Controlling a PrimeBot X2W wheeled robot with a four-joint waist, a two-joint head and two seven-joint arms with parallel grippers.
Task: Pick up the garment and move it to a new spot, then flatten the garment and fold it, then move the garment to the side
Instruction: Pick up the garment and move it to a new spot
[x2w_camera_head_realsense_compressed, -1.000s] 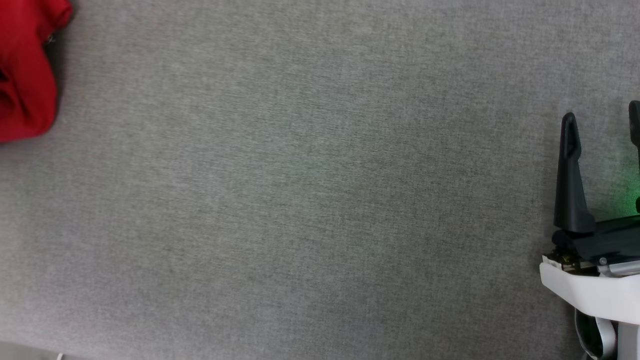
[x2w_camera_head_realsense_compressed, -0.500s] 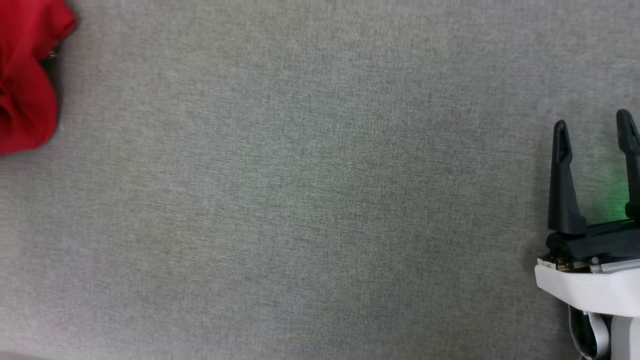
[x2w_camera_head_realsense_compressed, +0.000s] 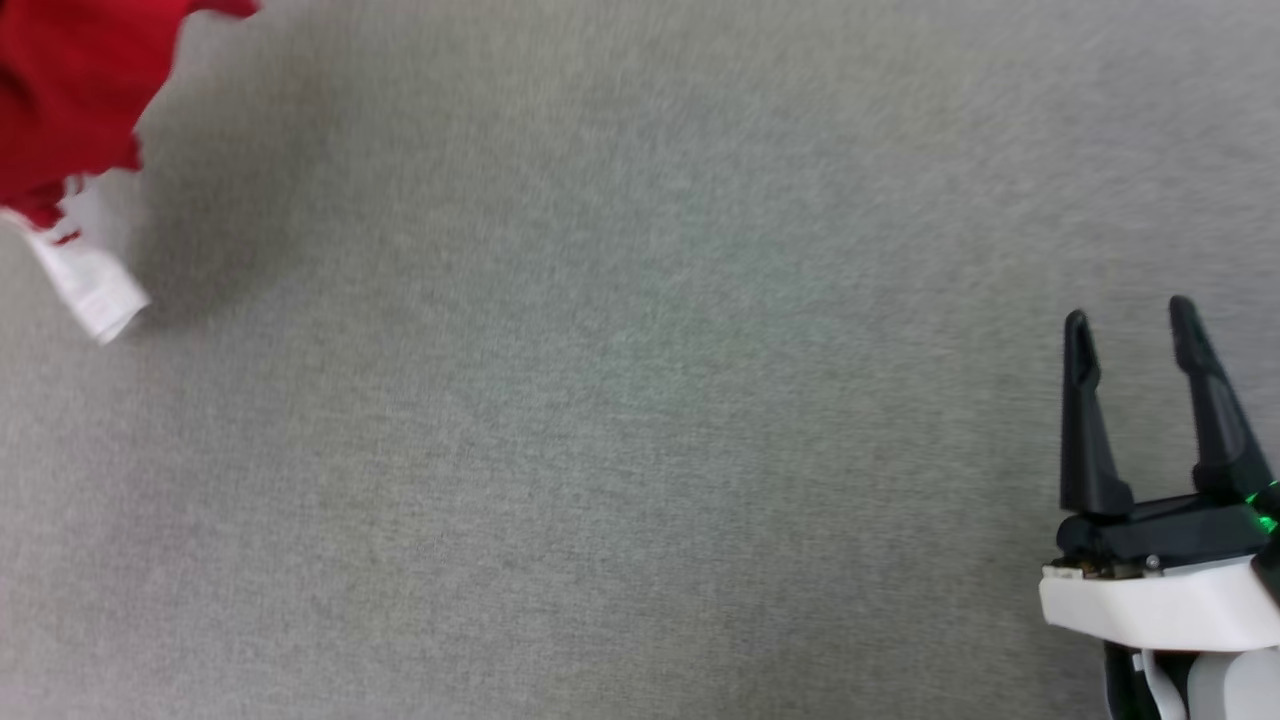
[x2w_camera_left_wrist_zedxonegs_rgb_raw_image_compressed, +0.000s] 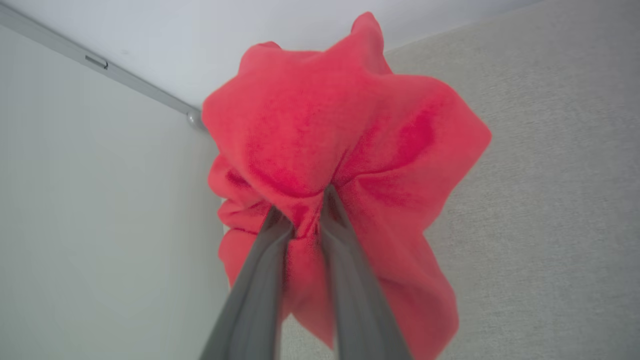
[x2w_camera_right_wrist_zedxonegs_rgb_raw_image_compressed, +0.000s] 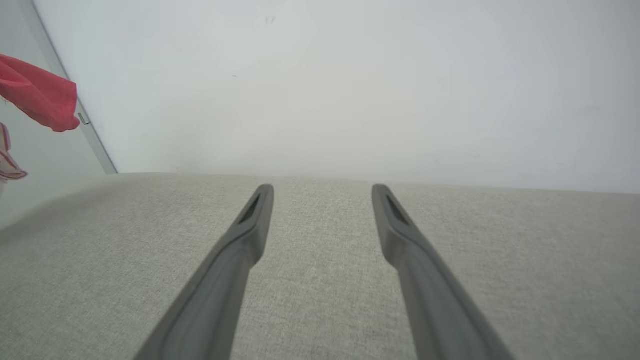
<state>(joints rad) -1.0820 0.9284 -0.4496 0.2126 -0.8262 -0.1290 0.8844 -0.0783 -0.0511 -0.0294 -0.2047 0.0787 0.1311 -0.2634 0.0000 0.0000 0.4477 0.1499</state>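
Since a second ago the garment (x2w_camera_head_realsense_compressed: 70, 90) at the upper left corner of the head view has changed shape: its red bulk is bunched higher, and a white label (x2w_camera_head_realsense_compressed: 90, 285) that was hidden then now dangles below it, with a soft shadow on the desk (x2w_camera_head_realsense_compressed: 640, 420) beside it. The right gripper (x2w_camera_head_realsense_compressed: 1130, 311) sits lower and further in from the edge of that view than before, though the whole picture seems to have shifted too.

Nearest the robot, at the lower right of the head view, the right gripper holds nothing; its two dark fingers stand wide apart above the grey woven desk. Its own wrist view shows the same: the right gripper (x2w_camera_right_wrist_zedxonegs_rgb_raw_image_compressed: 322, 189) is spread over bare desk (x2w_camera_right_wrist_zedxonegs_rgb_raw_image_compressed: 320, 300), well apart from the garment (x2w_camera_right_wrist_zedxonegs_rgb_raw_image_compressed: 37, 97), which shows at the left edge.

Further out on the left, the left gripper (x2w_camera_left_wrist_zedxonegs_rgb_raw_image_compressed: 302, 205) is pinched narrow on a fold of the garment (x2w_camera_left_wrist_zedxonegs_rgb_raw_image_compressed: 345, 110). The red cloth billows out around and beyond the two fingers and hangs from them in loose folds. Whether any of it touches the desk cannot be told.

Beyond lie a pale wall (x2w_camera_right_wrist_zedxonegs_rgb_raw_image_compressed: 320, 90) and a grey corner strip (x2w_camera_left_wrist_zedxonegs_rgb_raw_image_compressed: 100, 62).
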